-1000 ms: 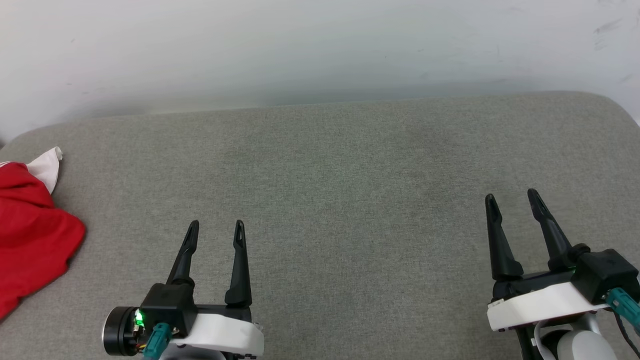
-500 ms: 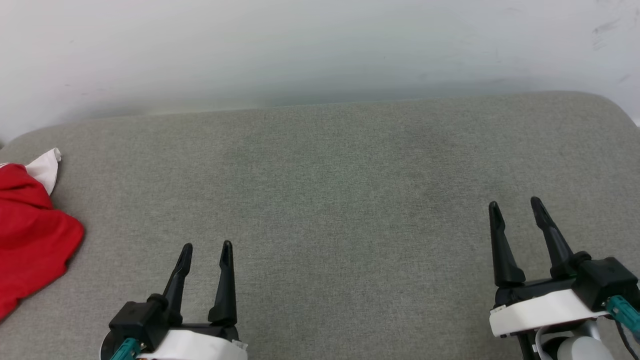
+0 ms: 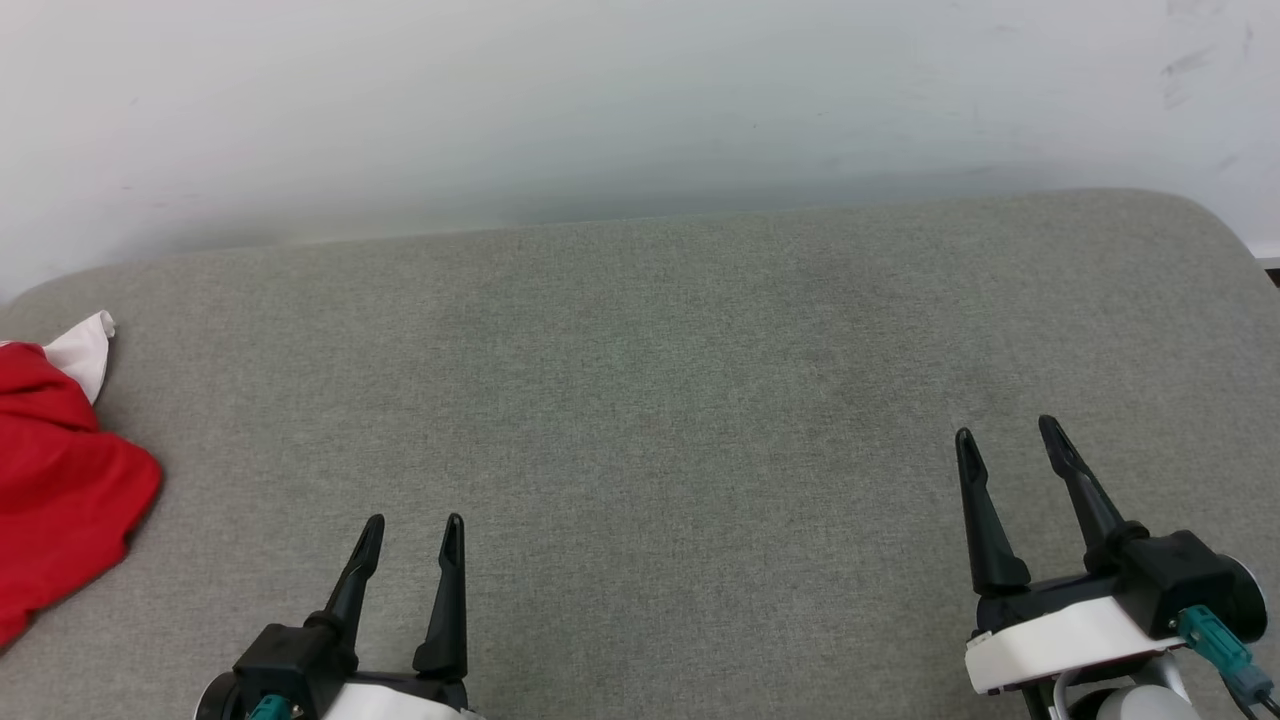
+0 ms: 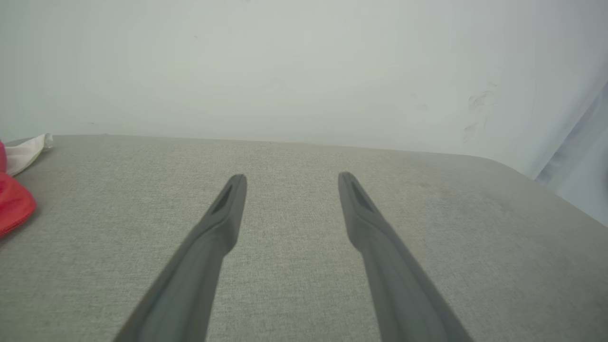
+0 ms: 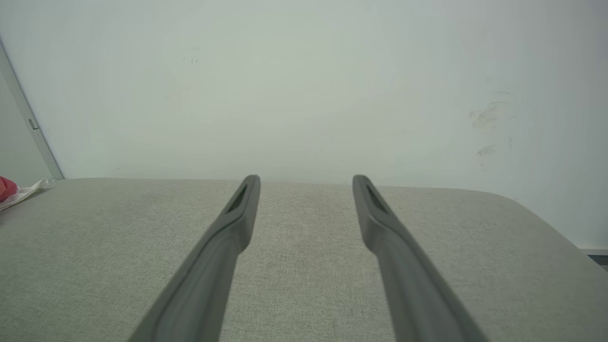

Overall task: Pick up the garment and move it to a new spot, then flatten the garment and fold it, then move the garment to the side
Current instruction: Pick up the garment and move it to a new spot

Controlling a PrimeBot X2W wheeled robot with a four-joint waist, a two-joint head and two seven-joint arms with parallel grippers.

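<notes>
Head view: shows the garment (image 3: pixel 60 480) as a red heap with a white bit on top, at the far left edge of the grey cushion (image 3: pixel 650 400), partly cut off by the picture's edge. Puts the left gripper (image 3: pixel 415 522) low and left, jaws apart, holding nothing, well apart from the heap. Puts the right gripper (image 3: pixel 1006 430) far over on the right, jaws apart too, empty.

Left wrist view: looks along open jaws at bare cushion. Finds the garment (image 4: pixel 14 209) off to the left side, not straight ahead.

Right wrist view: catches just a small corner of the garment (image 5: pixel 21 192) far to the left, past open jaws.

Probably calls for the left arm, the nearer one, to swing left. Cannot tell the heap's long way, bunched and cut off as it is.
</notes>
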